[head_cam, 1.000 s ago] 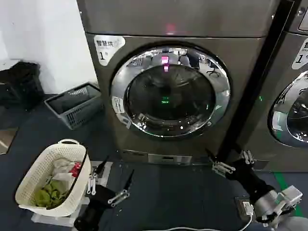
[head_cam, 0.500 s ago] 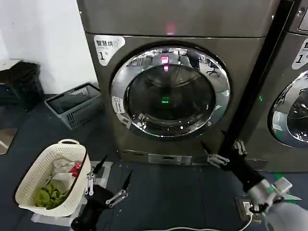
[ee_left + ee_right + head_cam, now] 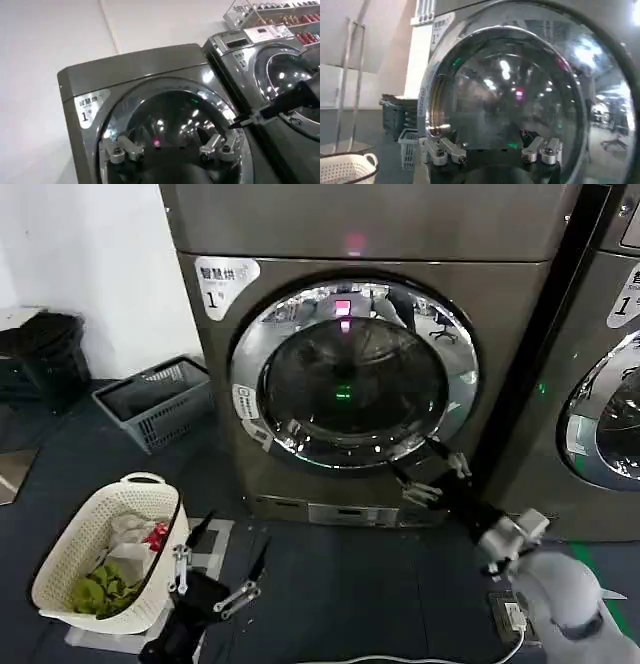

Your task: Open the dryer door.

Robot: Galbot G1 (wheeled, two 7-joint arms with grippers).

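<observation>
The dryer door [image 3: 352, 374] sat shut in the machine's front, chrome ring flush, twin machine [image 3: 605, 354] off to its right. Over the last second the right gripper [image 3: 432, 474] moved across to the door's lower right rim (fingers apart, nothing gripped), so the pull looked imminent. The left gripper [image 3: 222, 556] hung low beside the laundry basket [image 3: 75, 559], fingers spread.
</observation>
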